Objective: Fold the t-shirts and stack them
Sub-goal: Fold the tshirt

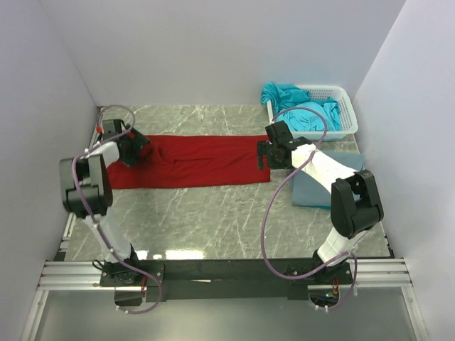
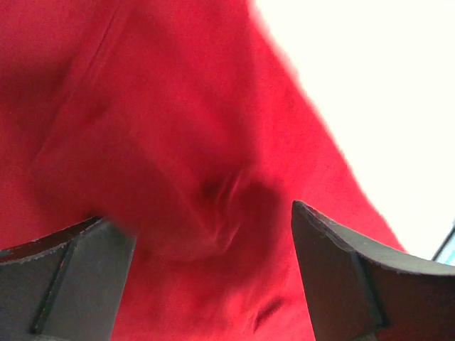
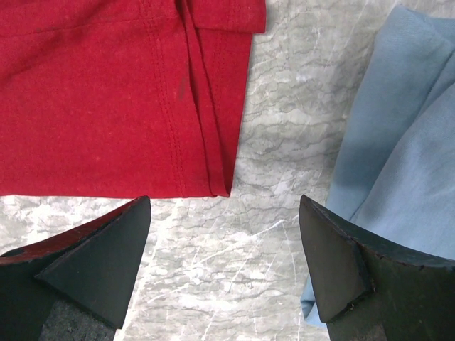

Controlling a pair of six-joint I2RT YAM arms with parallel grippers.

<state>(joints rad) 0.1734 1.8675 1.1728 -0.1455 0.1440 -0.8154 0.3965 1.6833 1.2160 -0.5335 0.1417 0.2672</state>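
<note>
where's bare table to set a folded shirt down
Widest bare marble: the near strip between the red shirt and the black rail. A second strip runs behind the red shirt, left of the basket. Crowded on the right: basket, grey-blue shirt, and only a narrow gap between the two shirts.

Red t-shirt point(image 2: 178, 142) blurred, grey-blue t-shirt point(image 3: 398, 142) cropped
</note>
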